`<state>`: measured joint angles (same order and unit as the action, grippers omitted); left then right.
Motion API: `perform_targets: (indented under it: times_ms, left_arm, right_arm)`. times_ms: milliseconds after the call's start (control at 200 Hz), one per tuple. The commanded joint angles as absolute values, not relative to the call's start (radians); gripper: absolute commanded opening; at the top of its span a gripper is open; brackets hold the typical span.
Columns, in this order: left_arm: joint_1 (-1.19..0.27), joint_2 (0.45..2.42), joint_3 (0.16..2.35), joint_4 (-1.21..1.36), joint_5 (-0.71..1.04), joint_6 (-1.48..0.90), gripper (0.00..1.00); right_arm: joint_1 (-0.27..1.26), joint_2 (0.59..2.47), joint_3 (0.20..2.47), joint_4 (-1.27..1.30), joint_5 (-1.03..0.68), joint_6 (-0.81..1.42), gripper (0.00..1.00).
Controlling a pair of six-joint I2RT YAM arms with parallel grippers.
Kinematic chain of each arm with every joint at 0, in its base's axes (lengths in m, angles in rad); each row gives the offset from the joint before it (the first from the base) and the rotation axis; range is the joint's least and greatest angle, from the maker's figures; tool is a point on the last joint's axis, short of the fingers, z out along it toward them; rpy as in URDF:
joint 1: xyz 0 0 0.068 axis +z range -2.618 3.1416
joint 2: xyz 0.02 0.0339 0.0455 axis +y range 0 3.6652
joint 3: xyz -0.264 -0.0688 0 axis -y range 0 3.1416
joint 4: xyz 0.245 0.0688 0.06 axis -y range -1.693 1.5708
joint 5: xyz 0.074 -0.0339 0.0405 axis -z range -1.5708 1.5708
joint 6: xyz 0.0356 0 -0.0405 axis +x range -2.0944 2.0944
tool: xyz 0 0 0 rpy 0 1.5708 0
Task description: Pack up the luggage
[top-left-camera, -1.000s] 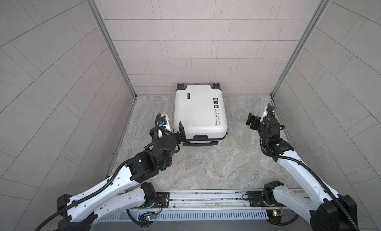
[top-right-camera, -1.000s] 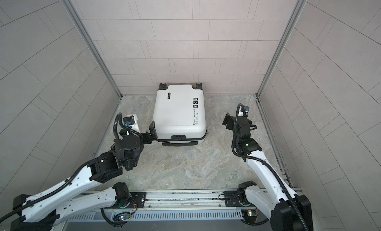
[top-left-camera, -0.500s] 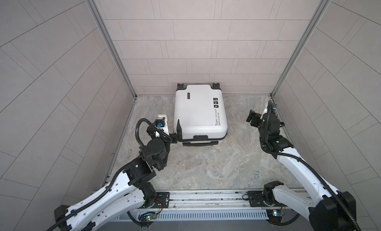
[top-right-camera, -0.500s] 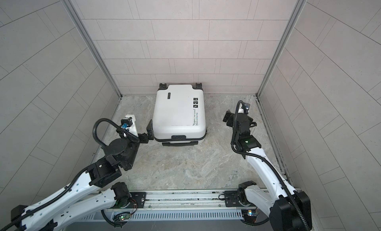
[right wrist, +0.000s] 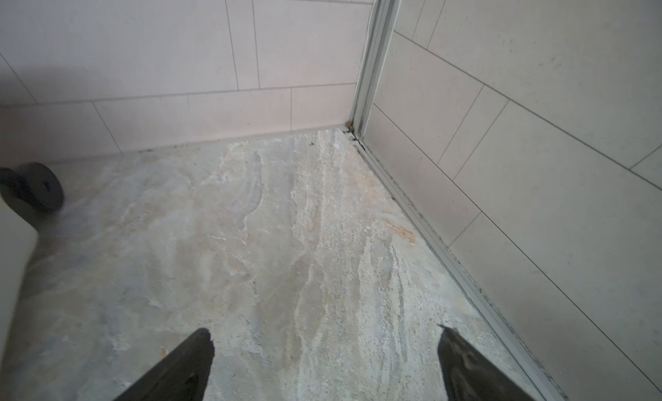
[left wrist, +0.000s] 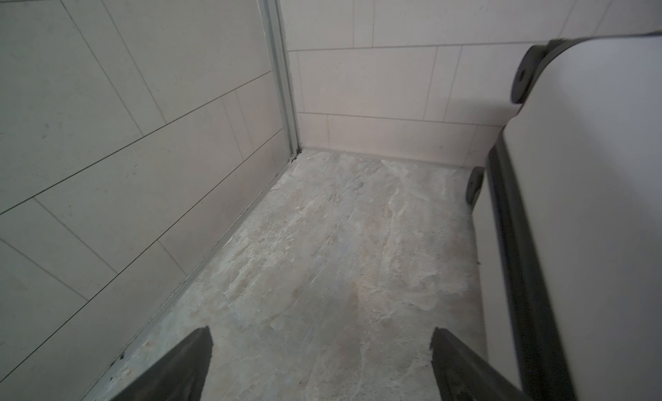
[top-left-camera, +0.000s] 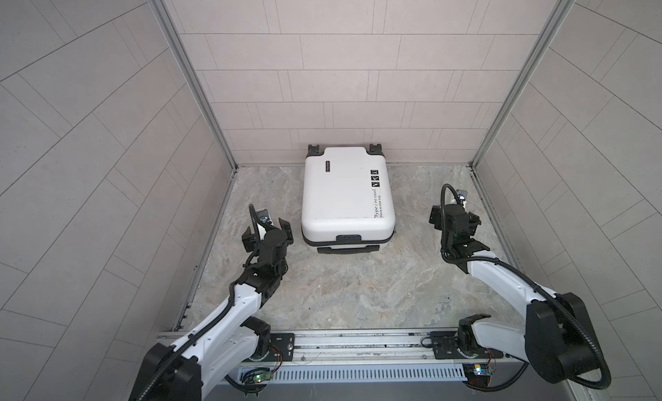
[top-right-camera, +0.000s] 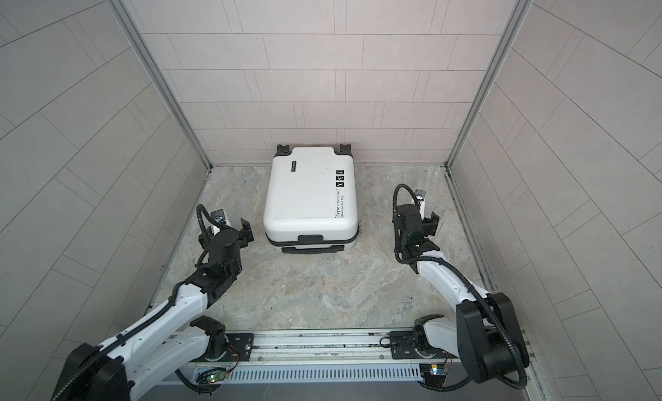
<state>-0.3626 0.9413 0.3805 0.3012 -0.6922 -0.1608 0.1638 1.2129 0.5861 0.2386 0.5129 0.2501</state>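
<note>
The luggage [top-left-camera: 345,195] [top-right-camera: 310,198] is a small white hard-shell suitcase with black wheels and trim. It lies flat and closed against the back wall in both top views. My left gripper [top-left-camera: 267,228] [top-right-camera: 225,231] hangs open just left of its near corner, apart from it. In the left wrist view the luggage's side [left wrist: 591,202] runs along one edge, and the left gripper [left wrist: 320,333] has only floor between its jaws. My right gripper [top-left-camera: 455,216] [top-right-camera: 415,218] [right wrist: 324,332] is open over bare floor, well right of the luggage. A luggage wheel [right wrist: 39,188] shows in the right wrist view.
Tiled walls [top-left-camera: 358,76] close the cell on three sides, with metal corner posts [top-left-camera: 193,80] [top-left-camera: 516,80]. The floor [top-left-camera: 358,284] looks like stone. A metal rail [top-left-camera: 358,345] with both arm bases runs along the front edge.
My left gripper has drawn back from the luggage's near-left corner and moved left, away from the shell. The right gripper has turned slightly and stayed near its spot. The luggage has not moved.
</note>
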Motion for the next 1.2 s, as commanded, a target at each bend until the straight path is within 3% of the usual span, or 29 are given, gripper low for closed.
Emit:
perform_targets:
  times_ms: [0,260,565,826,1091,1196]
  left_arm:
    - [-0.324,0.982,0.376,0.416,-0.695,-0.144,1.0]
    - [-0.256,1.002,0.342,0.43,-0.634,-0.16,1.0]
    - [-0.114,1.094,0.313,0.545,-0.502,-0.211,1.0]
    - [-0.086,1.328,0.342,0.765,-0.452,-0.119,1.0]
    - [-0.086,1.621,0.299,1.182,-0.361,-0.019,1.0]
    - [-0.085,1.556,0.331,1.002,-0.33,-0.04,1.0]
  right_arm:
    - [0.136,1.208,0.547,0.32,0.569,0.215,1.0]
    - [0.086,1.163,0.466,0.393,0.564,0.177,1.0]
    - [0.086,1.236,0.426,0.479,0.489,0.178,1.0]
    - [0.088,1.327,0.396,0.634,0.439,0.119,1.0]
    - [0.089,1.448,0.354,0.813,0.361,0.082,1.0]
    - [0.089,1.506,0.358,0.869,0.354,0.063,1.0]
